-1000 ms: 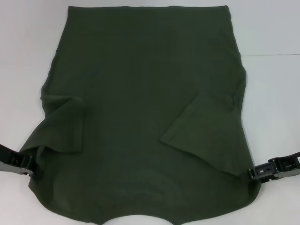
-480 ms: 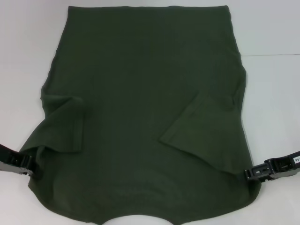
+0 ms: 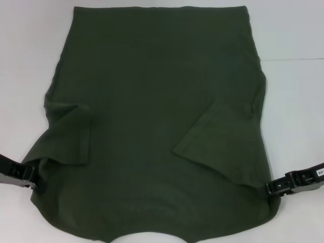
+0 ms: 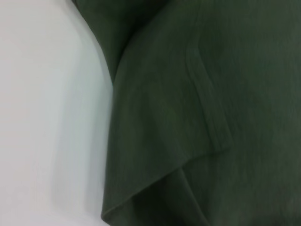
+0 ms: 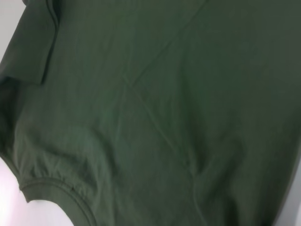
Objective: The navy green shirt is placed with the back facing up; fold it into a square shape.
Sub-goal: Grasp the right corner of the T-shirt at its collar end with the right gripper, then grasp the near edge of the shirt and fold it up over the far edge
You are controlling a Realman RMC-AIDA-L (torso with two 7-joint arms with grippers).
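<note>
The navy green shirt (image 3: 152, 126) lies flat, back up, and covers most of the white table. Its hem is at the far side and its neckline at the near edge. Both short sleeves are folded inward onto the body, the left sleeve (image 3: 71, 134) and the right sleeve (image 3: 217, 142). My left gripper (image 3: 31, 178) holds the shirt's near left shoulder edge, where the cloth is slightly rucked. My right gripper (image 3: 270, 189) touches the near right shoulder edge. The left wrist view shows the folded sleeve seam (image 4: 207, 108); the right wrist view shows the collar rib (image 5: 56, 186).
White table (image 3: 293, 101) shows as bare strips on both sides of the shirt and beyond its far hem. A thin seam line in the tabletop (image 3: 298, 59) runs off to the right.
The right gripper has shifted slightly inward over the shirt's edge. The left gripper and the shirt have stayed put.
</note>
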